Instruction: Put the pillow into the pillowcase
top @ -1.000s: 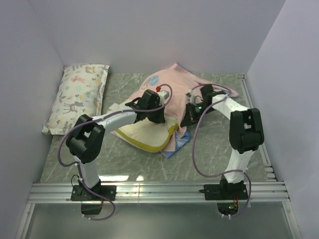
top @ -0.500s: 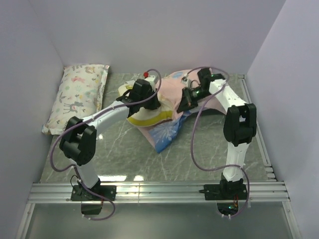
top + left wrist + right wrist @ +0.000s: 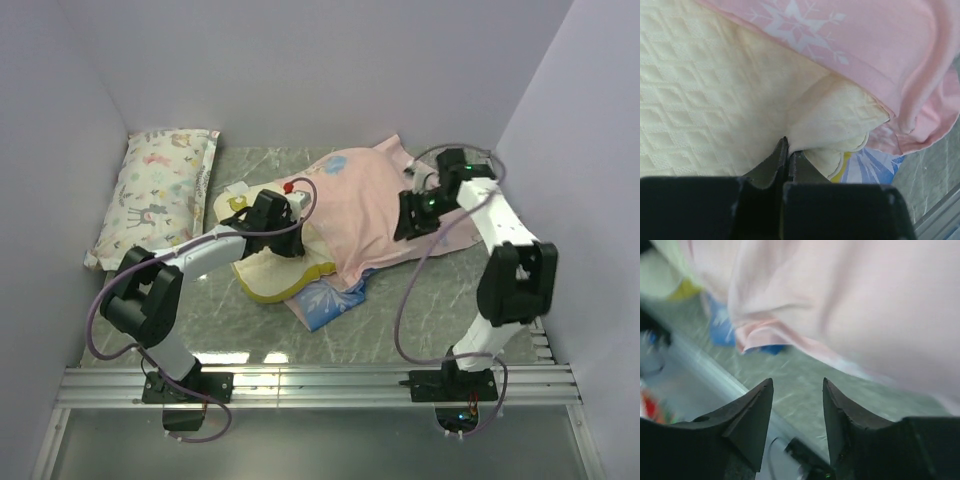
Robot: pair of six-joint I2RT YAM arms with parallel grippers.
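Item: cream pillow [image 3: 268,276], partly inside the pillowcase [image 3: 372,200], at the middle of the table [image 3: 440,300].
Detail: the pillow's near-left end lies bare and quilted, with a yellow band along its near edge. The pillowcase's pink face covers the rest and spreads towards the far right corner; its blue face shows beneath at the near edge. The left gripper [image 3: 786,144] has its jaws pressed together, pinching a puckered fold of the pillow's cream cover just beside the pink hem. The right gripper [image 3: 797,382] has its jaws parted and nothing between them, over the right part of the pillowcase. A printed pillow [image 3: 158,195] lies along the left edge, close beside the cream pillow.
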